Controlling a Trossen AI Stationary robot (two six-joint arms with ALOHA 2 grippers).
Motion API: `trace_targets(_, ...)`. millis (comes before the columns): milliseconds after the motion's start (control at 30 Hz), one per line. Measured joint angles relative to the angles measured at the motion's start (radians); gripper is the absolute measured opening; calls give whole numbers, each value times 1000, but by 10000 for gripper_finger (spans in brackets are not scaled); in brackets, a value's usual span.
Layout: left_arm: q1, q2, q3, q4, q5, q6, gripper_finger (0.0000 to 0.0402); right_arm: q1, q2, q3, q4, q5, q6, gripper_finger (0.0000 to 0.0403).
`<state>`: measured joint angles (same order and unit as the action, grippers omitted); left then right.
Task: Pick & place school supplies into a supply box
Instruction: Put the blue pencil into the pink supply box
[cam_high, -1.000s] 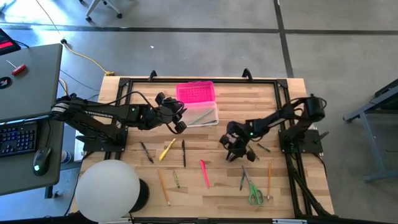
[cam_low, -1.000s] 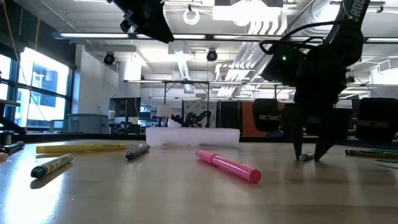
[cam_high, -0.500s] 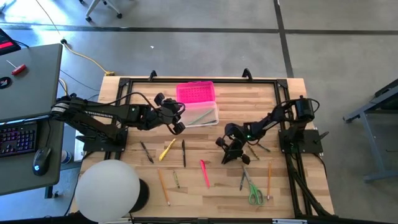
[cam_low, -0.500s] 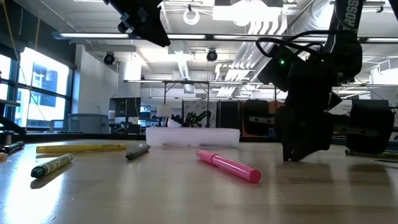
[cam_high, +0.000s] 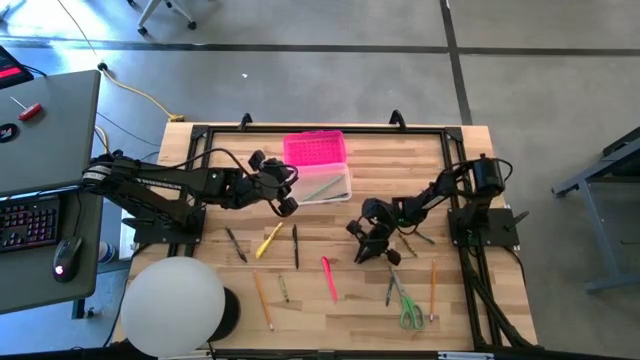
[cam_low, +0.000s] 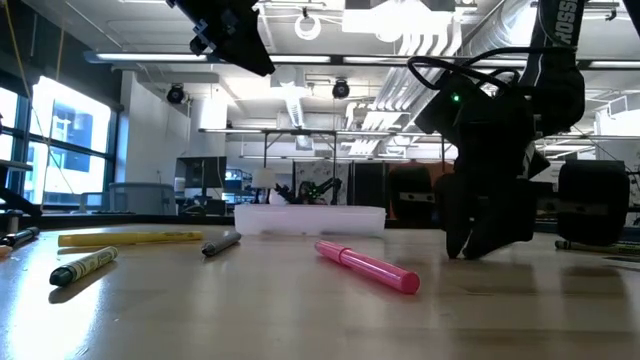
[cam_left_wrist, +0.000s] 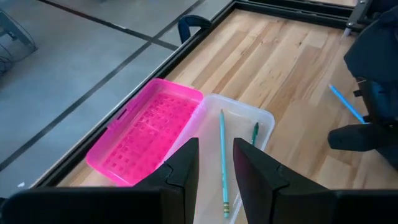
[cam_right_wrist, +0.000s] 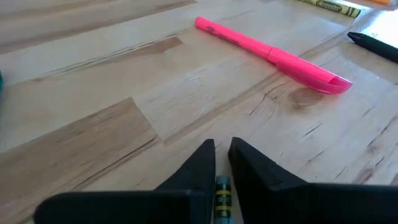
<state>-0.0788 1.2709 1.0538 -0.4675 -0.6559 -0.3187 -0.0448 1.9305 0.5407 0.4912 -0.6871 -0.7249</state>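
On the table: a light wooden table top (cam_high: 330, 310) inside a dark frame, with pens and pencils scattered over the front half.
Supply box: the supply box (cam_high: 320, 168) lies open toward the back of the table, slightly left of centre — pink lid (cam_left_wrist: 146, 140) folded flat behind, clear base (cam_left_wrist: 239, 158) in front. A teal pencil (cam_left_wrist: 222, 158) and a short green pencil (cam_left_wrist: 255, 130) lie inside the base.
Left gripper: the left gripper (cam_high: 288, 192) hangs above the table just left of the box. Its fingers (cam_left_wrist: 180, 171) stand slightly apart, with nothing between them.
Right gripper: the right gripper (cam_high: 366, 250) is right of centre, tips down at the wood. Its wrist view shows the fingers (cam_right_wrist: 199, 165) nearly together, pinching a grey crayon with a yellow band (cam_right_wrist: 222, 198).
Pink pen: a pink pen (cam_high: 329, 278) lies flat on the table just left of the right gripper, apart from it; it lies ahead of the fingers in the right wrist view (cam_right_wrist: 270, 55).
Left of the pink pen: a black pen (cam_high: 295, 246), a yellow marker (cam_high: 268, 241), a dark pen (cam_high: 236, 245), an orange pencil (cam_high: 262, 299) and a short green crayon (cam_high: 283, 289), each lying separately.
Right side: green-handled scissors (cam_high: 408, 308) near the front edge, a dark pen (cam_high: 390, 290) touching them, and an orange pencil (cam_high: 433, 290) just beside.
Beside the table: a desk with a keyboard (cam_high: 28, 222) and mouse (cam_high: 66, 255) on the left.
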Motion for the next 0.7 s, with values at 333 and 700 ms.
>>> trace_targets(333,0,0,0,1,2,-3,131,-30,-2,-28,1,4,-39,52)
trace_targets(700,0,0,0,1,3,-4,131,-88,3,-129,176,-16,-38,46)
